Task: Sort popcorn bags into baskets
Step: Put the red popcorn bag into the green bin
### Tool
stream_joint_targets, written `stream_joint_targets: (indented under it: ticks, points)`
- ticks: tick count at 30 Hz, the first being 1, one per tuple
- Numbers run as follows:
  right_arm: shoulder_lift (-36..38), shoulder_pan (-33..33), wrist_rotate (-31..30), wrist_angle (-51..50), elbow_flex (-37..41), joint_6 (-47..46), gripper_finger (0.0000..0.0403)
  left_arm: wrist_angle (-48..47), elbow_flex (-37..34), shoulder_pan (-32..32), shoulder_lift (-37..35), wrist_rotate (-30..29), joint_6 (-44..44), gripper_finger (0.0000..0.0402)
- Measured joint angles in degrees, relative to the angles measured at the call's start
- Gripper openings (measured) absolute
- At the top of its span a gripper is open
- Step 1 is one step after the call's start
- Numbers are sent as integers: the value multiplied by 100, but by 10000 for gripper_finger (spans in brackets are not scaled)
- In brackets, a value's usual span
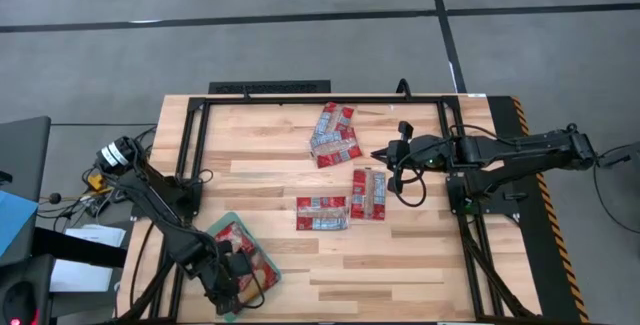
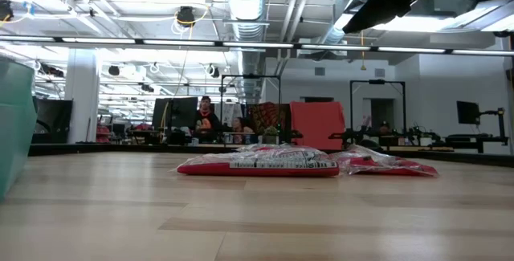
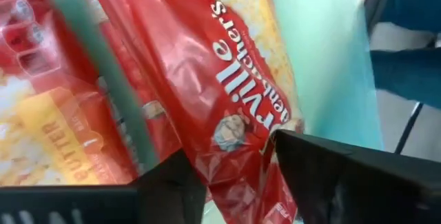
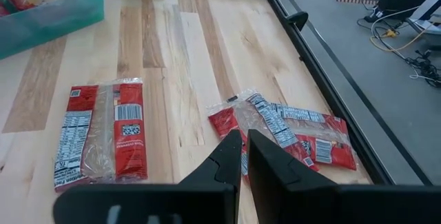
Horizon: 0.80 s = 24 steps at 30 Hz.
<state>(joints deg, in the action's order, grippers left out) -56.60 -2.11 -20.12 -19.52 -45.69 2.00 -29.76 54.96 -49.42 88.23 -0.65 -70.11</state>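
Note:
The teal basket (image 1: 218, 227) sits at the table's near left corner and holds red popcorn bags (image 1: 240, 250). My left gripper (image 3: 234, 182) hovers over it, pointing steeply down, open, with the end of one red bag (image 3: 227, 79) between its fingers. A second bag (image 3: 41, 120) lies beside that one in the basket. More bags lie flat on the wood: a pile (image 1: 335, 135) toward the far edge, one (image 1: 368, 193) at the middle and one (image 1: 322, 213) beside it. My right gripper (image 4: 242, 158) hangs shut above the table near the pile, touching nothing. My left gripper's fingers (image 3: 331, 176) stand on either side of the red bag's end (image 3: 238, 172), coming from above and slanting down. I cannot tell whether they touch it. The bag lies in the basket (image 3: 324, 52) beside the other one.
A black metal frame (image 1: 300, 100) runs round the wooden table top. Bare wood stretches between the basket and the loose bags, and along the near edge. In the low view the basket wall (image 2: 12, 124) fills the left edge and the bags (image 2: 257, 163) lie mid-table.

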Motion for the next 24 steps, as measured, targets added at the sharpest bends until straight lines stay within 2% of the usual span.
stream_joint_targets:
  ticks: [6,18,21,24]
  points:
    - [0,0,2,-1,0,12,47,-55,0,98,-79,343,199,181]
    - [0,0,4,-1,0,-6,47,-1173,2,374,-844,332,-266,184]
    - [0,0,4,-3,0,-48,47,-1285,4,612,-1187,193,-476,184]
    - [-2,27,-122,-12,0,-219,47,-1397,4,1076,-1555,-347,-561,184]
